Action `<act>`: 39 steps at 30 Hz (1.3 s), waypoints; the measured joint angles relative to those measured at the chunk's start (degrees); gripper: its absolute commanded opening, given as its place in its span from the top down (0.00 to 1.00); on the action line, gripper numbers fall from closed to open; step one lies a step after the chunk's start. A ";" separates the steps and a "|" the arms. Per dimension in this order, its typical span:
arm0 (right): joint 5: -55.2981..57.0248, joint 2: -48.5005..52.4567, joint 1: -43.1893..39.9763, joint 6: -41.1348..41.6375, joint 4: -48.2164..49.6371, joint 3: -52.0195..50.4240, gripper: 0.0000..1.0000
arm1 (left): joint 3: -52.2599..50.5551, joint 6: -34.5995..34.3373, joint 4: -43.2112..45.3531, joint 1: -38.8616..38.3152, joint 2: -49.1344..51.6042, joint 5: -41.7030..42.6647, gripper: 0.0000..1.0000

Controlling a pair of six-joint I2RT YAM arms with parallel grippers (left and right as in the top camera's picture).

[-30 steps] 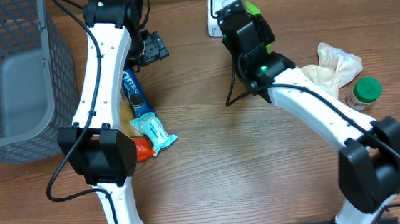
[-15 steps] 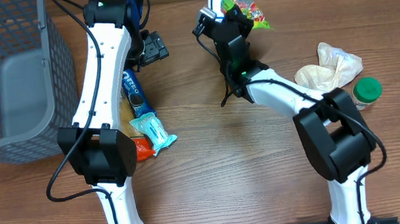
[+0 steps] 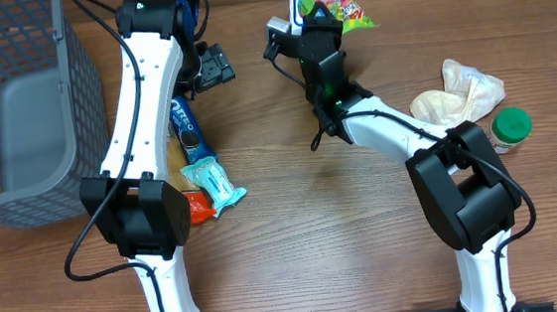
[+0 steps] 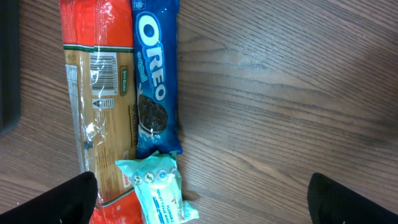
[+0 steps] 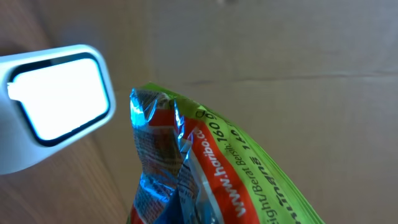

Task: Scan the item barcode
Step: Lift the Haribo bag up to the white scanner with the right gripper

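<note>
Right gripper [image 3: 323, 15]: jaws together, clamped on the candy bag [image 5: 205, 174], raised above the far edge of the worktop [image 3: 314, 233].
Candy bag: green with a red band and a crimped foil end. In the overhead view it sticks out past the right gripper's tip, to the right of the scanner.
Scanner [image 5: 56, 102]: white, with a lit window in a dark rim. In the right wrist view it is up and to the left of the bag's crimped end, close by but not touching.
Barcode: cannot be made out on the bag in any view.
Left gripper [image 3: 212, 70]: jaws wide apart and nothing between them; only the two dark fingertips show, in the lower corners of its own view.
Below left gripper: blue cookie pack [image 4: 152, 74] lying flat, an orange-and-clear pasta packet [image 4: 99, 93] touching its left side, and a teal packet [image 4: 158, 193] at their near ends.
Left of left gripper: grey mesh basket [image 3: 16, 107].
Right of right gripper: crumpled bag [image 3: 458, 92], with a green-lidded jar [image 3: 508, 128] just beside it.
</note>
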 measured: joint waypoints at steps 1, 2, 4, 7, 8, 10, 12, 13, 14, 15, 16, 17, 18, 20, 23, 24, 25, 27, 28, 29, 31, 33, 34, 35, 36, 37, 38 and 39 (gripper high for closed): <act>-0.02 0.00 -0.17 -0.09 0.52 0.00 0.96 | 0.00 0.00 0.00 0.00 0.00 0.02 0.00; -0.13 0.00 -0.50 -0.26 0.81 0.00 0.96 | 0.00 0.00 0.00 0.00 0.00 0.00 0.00; -0.59 0.00 -1.22 -0.33 0.79 0.00 0.96 | 0.00 0.00 0.00 0.00 0.00 0.02 0.00; -2.32 0.00 -2.84 -0.46 0.37 0.00 0.95 | 0.00 0.00 0.00 0.00 0.00 0.00 0.00; -2.64 0.00 -3.15 -0.46 0.20 0.00 0.95 | 0.00 0.00 0.00 0.00 0.00 0.00 0.00; -3.74 0.00 -4.00 -0.52 -0.46 0.00 0.95 | 0.00 0.00 0.00 0.00 0.00 0.02 0.01; -4.35 0.00 -4.52 -0.52 -0.57 0.00 0.95 | 0.00 0.00 0.00 0.00 0.00 0.02 0.00; -4.76 0.00 -4.68 -0.48 -0.52 0.00 0.94 | 0.02 0.00 0.00 0.00 0.00 0.00 0.00; -5.07 0.00 -4.74 -0.50 -0.52 0.00 0.94 | 0.00 0.00 0.00 0.00 0.00 0.02 0.00; -5.40 0.00 -4.74 -0.50 -0.52 0.00 0.94 | 0.00 0.00 0.00 0.00 0.00 0.00 0.00; -5.73 0.00 -4.74 -0.52 -0.57 0.00 0.94 | 0.00 0.00 0.00 0.00 0.00 0.02 0.00; -5.97 0.00 -4.72 -0.52 -0.57 0.00 0.94 | 0.00 0.00 0.00 0.00 0.00 0.00 0.00; -6.23 0.00 -4.68 -0.50 -0.57 0.00 0.94 | 0.00 0.00 0.00 0.00 0.00 0.00 0.00; -6.56 0.00 -4.48 -0.50 -0.57 0.00 0.94 | 0.00 0.00 0.00 0.00 0.00 0.00 0.00; -6.69 0.00 -4.44 -0.50 -0.57 0.00 0.94 | 0.02 0.00 0.00 0.00 0.00 0.02 0.00; -6.67 0.00 -4.44 -0.50 -0.57 0.00 0.94 | 0.00 0.00 0.00 0.00 0.00 0.00 0.00; -6.62 0.00 -4.42 -0.46 -0.55 0.00 0.94 | 0.00 0.00 0.00 0.00 0.00 0.00 0.01; -6.19 0.00 -4.42 -0.07 -0.57 0.00 0.94 | 0.00 0.00 0.00 0.00 0.00 0.02 0.00; -5.68 0.00 -4.33 0.68 -0.57 0.00 0.94 | 0.00 0.00 0.00 0.00 0.00 0.02 0.00; -4.55 0.00 -4.20 2.03 -0.55 0.00 0.96 | 0.00 0.00 0.00 0.00 0.00 0.02 0.00; -1.90 0.00 -3.85 4.87 -0.52 0.00 0.96 | 0.00 0.00 0.00 0.00 0.00 0.00 0.00; 2.27 0.00 -3.08 9.09 -0.61 0.00 0.96 | 0.00 0.00 0.00 0.00 0.00 0.02 0.00; 4.55 0.00 -2.56 11.19 -0.57 0.00 0.96 | 0.02 0.00 0.00 0.00 0.00 0.02 0.00; 7.06 0.00 -1.88 13.77 -0.68 0.00 0.96 | 0.00 0.00 0.00 0.00 0.00 0.00 0.00; 9.49 0.00 -1.20 15.91 -1.03 0.00 0.96 | 0.00 0.00 0.00 0.00 0.00 0.00 0.00; 11.28 -0.07 -0.44 18.36 -2.23 0.00 0.96 | 0.00 0.00 0.00 0.00 0.00 0.02 0.00; 13.42 -0.26 0.61 21.22 -5.16 0.17 0.96 | 0.00 0.00 0.00 0.00 0.00 0.00 0.00; 14.58 -0.37 1.31 23.37 -7.65 0.17 0.96 | 0.00 0.00 0.00 0.00 0.00 0.02 0.00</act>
